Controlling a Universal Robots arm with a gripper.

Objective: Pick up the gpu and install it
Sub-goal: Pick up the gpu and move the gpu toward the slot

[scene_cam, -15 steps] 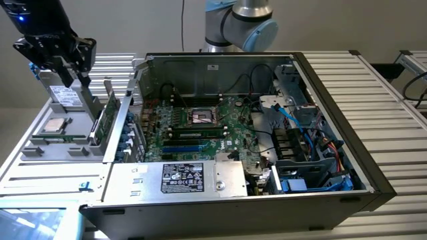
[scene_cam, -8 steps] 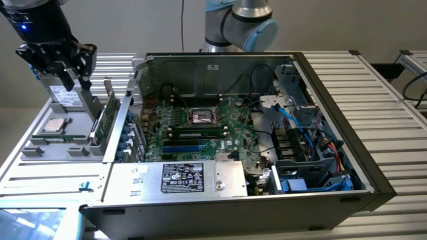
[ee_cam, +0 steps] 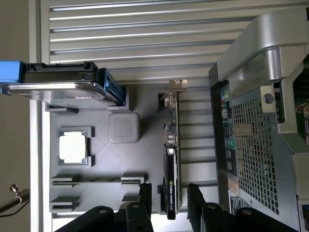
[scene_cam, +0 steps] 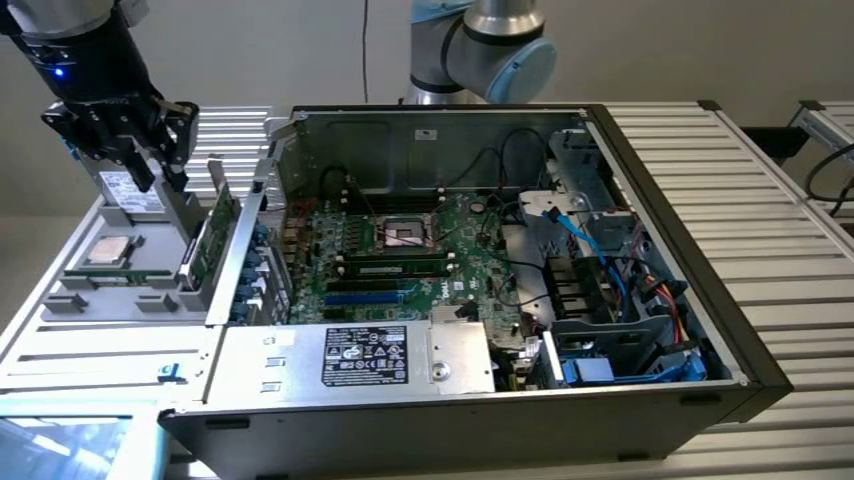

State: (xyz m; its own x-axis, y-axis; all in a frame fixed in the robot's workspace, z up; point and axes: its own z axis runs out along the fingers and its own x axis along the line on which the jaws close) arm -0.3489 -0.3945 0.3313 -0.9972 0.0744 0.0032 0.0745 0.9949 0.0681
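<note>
Hanging open, the black end effector is right above the thin green gpu card at the grey plastic tray's edge; the card's long side runs through its gap.

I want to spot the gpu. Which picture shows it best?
The wrist view: the gpu stands on edge in the gray tray, full length showing, the open gripper straddling one end. The exterior view shows its green face beside the computer case.
</note>
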